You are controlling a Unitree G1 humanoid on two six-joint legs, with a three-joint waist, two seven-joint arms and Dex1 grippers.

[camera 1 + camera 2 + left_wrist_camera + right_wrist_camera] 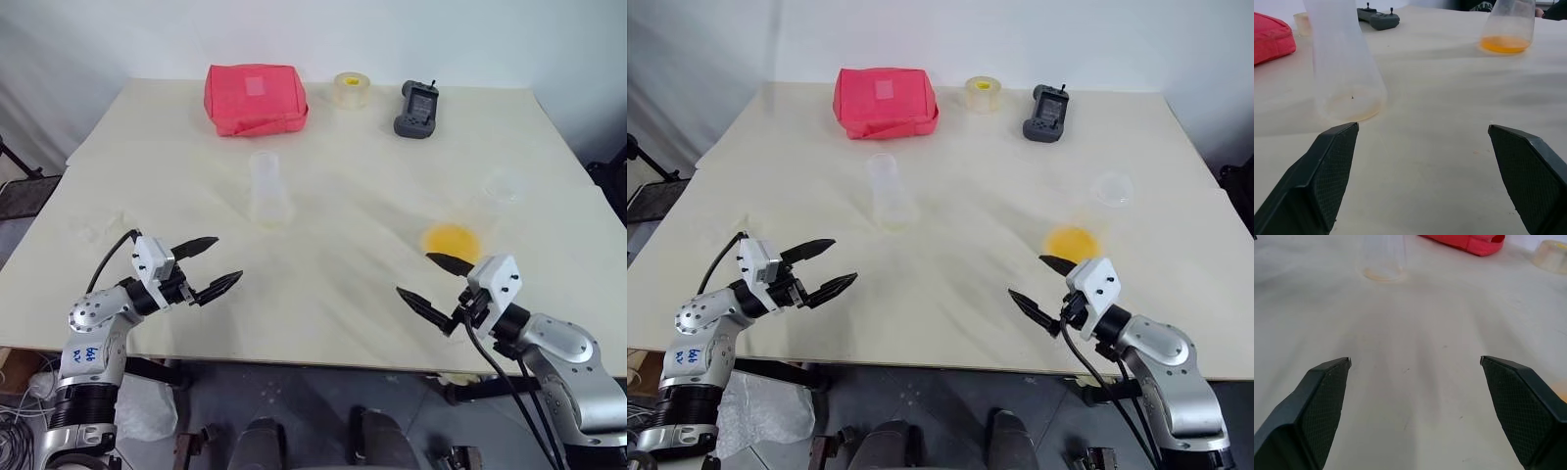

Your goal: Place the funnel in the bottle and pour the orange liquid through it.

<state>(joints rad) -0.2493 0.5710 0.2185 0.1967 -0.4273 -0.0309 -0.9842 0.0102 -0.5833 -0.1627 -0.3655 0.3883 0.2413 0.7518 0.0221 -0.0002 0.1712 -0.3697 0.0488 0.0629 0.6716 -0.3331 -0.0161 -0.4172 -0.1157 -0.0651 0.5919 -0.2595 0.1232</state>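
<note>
Since both the left gripper (208, 264) and the right gripper (431, 279) hover spread wide and empty over the bench (333, 176), nothing looks begun. The bottle (267, 191) stands upright mid-bench with no funnel in its neck; the funnel (506, 186) rests far right, on top of the cup of orange liquid (451, 239).
</note>
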